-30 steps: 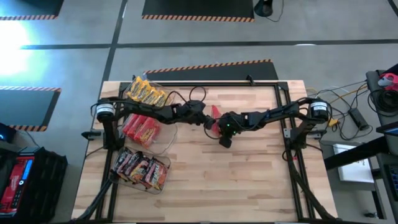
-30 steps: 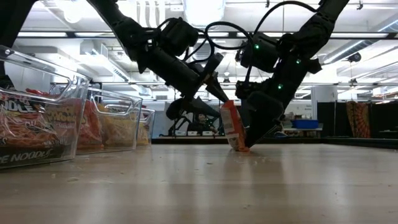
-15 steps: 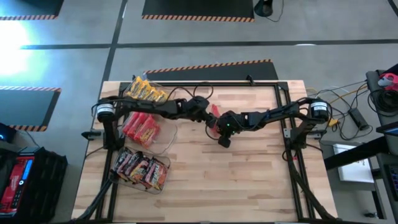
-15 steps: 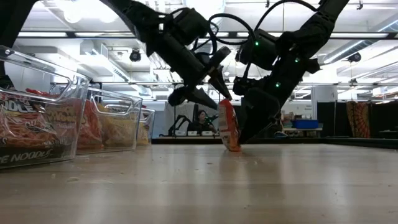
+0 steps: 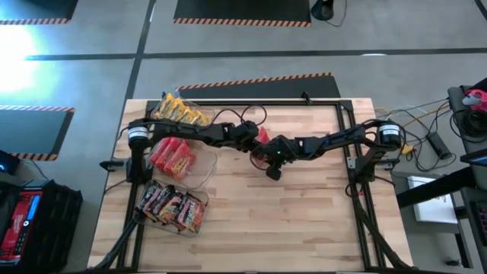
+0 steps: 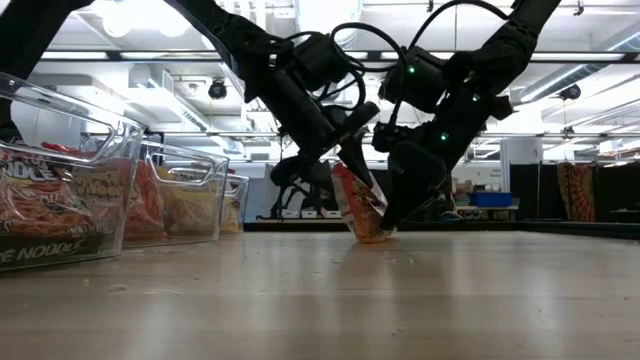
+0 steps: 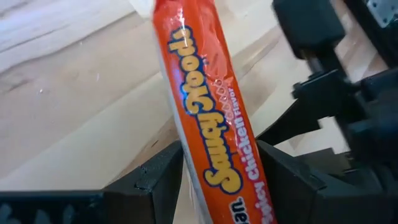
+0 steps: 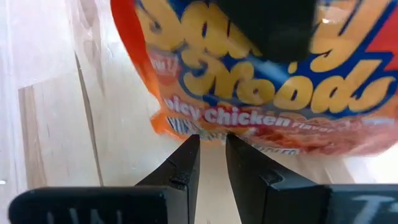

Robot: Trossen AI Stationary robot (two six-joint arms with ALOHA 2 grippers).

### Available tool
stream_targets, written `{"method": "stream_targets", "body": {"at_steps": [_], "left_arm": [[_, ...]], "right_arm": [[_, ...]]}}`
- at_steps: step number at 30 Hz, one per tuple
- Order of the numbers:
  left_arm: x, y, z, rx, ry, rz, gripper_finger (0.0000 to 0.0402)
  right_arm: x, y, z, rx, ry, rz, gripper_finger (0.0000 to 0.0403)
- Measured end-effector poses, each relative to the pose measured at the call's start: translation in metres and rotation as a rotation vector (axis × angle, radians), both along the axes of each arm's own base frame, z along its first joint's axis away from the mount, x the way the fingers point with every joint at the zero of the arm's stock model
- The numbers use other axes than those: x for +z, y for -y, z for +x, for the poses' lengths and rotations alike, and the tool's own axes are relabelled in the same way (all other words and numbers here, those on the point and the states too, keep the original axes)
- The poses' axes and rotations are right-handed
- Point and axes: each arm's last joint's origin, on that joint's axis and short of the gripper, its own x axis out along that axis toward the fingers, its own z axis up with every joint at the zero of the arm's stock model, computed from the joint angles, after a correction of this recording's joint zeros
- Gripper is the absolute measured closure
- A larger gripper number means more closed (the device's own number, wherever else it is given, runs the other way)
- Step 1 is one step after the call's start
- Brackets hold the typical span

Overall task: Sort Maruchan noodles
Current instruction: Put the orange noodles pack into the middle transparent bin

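At tabletop (image 5: 304, 213) centre, left pincer (image 5: 257, 139) is pinching the orange crinkly plastic noodle packet (image 7: 208, 118) from nine o'clock, propping it upright; right pincer (image 5: 268, 156) is bracing, fingers nearly pressed together.

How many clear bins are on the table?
3, all along the table's left side: one with yellow packets at the far corner, one with red packets in the middle, one with dark packets nearest. None seem hidden.

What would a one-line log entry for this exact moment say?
left tool: shut on orange noodle packet | right tool: shut, beside packet | packet: on edge, mid-table | bins: filled, left side
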Motion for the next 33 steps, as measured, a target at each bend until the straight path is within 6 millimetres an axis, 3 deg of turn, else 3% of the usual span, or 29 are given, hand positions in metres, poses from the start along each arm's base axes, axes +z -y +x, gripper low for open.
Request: {"method": "stream_targets", "body": {"at_steps": [6,15,21,27,33], "left_arm": [[-0.001,0.001,-0.001,-0.021,-0.016,0.003,0.023],[0.0,0.001,-0.003,-0.077,-0.025,-0.001,0.0291],[0.006,-0.003,-0.009,-0.129,-0.054,0.03,0.0283],[0.035,-0.008,-0.023,-0.138,-0.055,0.099,0.0283],[0.073,-0.004,-0.05,-0.111,-0.095,0.183,0.0294]], "right_arm": [[-0.002,0.0,0.0,0.009,-0.01,-0.006,0.0335],[0.005,-0.001,-0.004,0.02,-0.022,-0.009,0.0335],[0.015,-0.002,-0.015,0.026,-0.079,-0.007,0.0335],[0.034,-0.002,-0.024,0.017,-0.049,-0.01,0.0335],[0.049,-0.001,-0.032,0.016,-0.016,-0.02,0.0335]]}}
